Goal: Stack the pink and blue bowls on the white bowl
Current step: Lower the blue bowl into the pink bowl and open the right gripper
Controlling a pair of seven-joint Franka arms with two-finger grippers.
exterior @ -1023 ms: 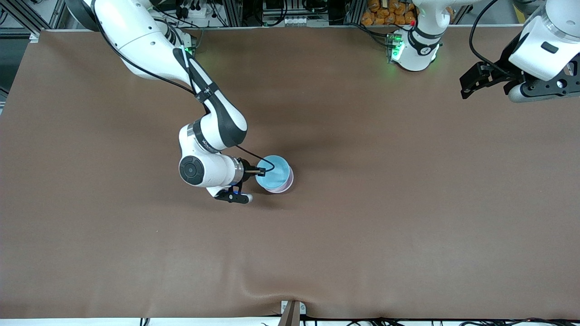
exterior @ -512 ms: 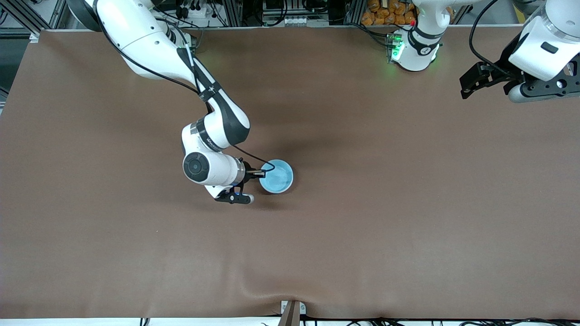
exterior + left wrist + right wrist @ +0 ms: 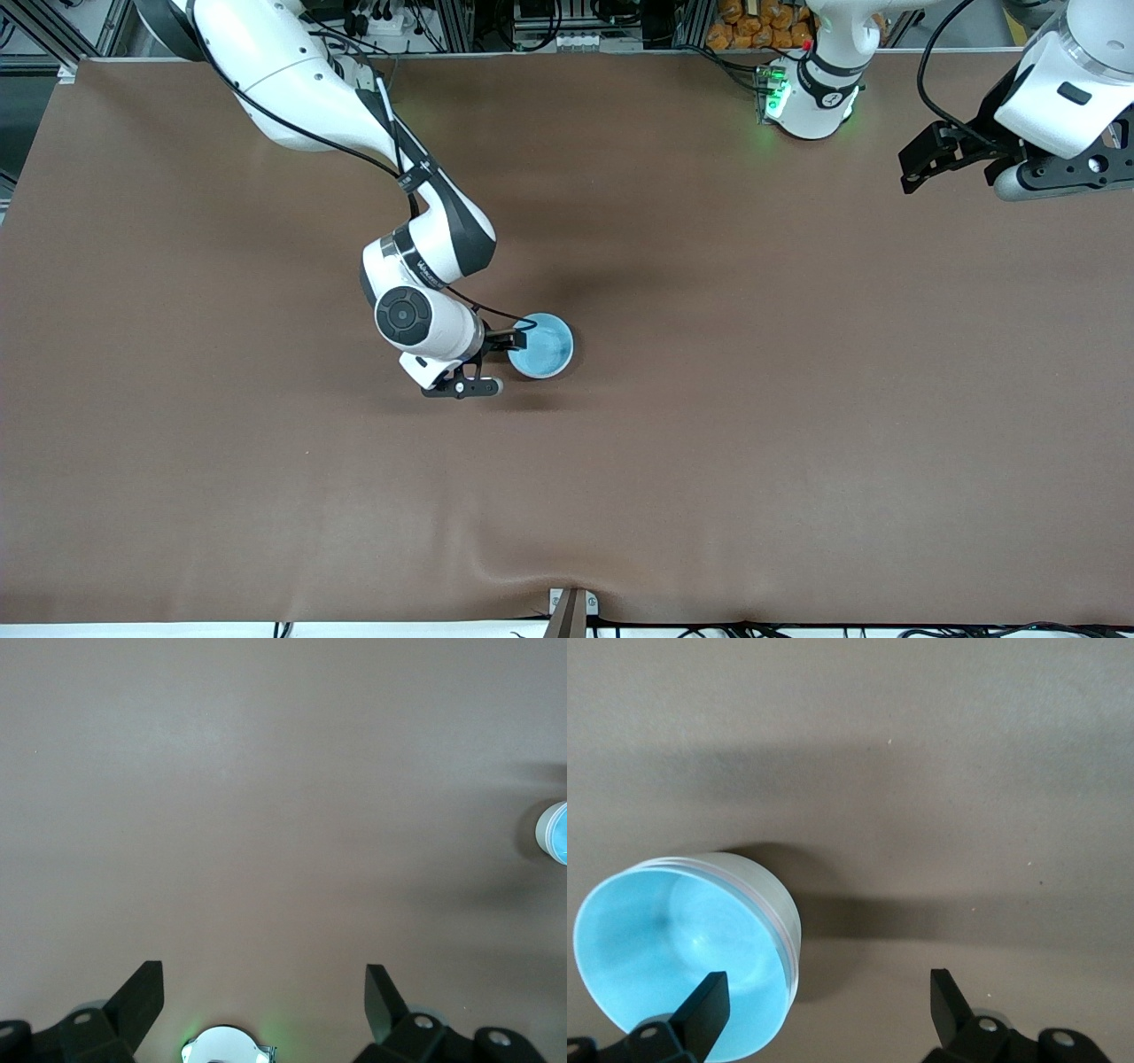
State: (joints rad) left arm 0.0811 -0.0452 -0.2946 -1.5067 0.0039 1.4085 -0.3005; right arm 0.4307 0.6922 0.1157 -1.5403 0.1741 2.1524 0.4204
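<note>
Brown matte surface, slight wrinkle at the edge nearest the front camera, aluminium framing and cables along the robots' side. Right arm reaches out to mid-surface; left arm waits, parked up at its own end. Bowls are nested into one stack near the middle of the surface, toward the right arm's end: blue bowl on top, its sky-blue inside facing up, a thin pink bowl rim line just under the blue lip in the right wrist view, white bowl as the outer wall at the bottom. Right gripper sits low at the stack's rim on the right arm's side, fingers spread wide, one over the blue interior and the other outside the stack, gripping nothing. Left gripper hangs over bare surface, fingers wide apart, empty.
</note>
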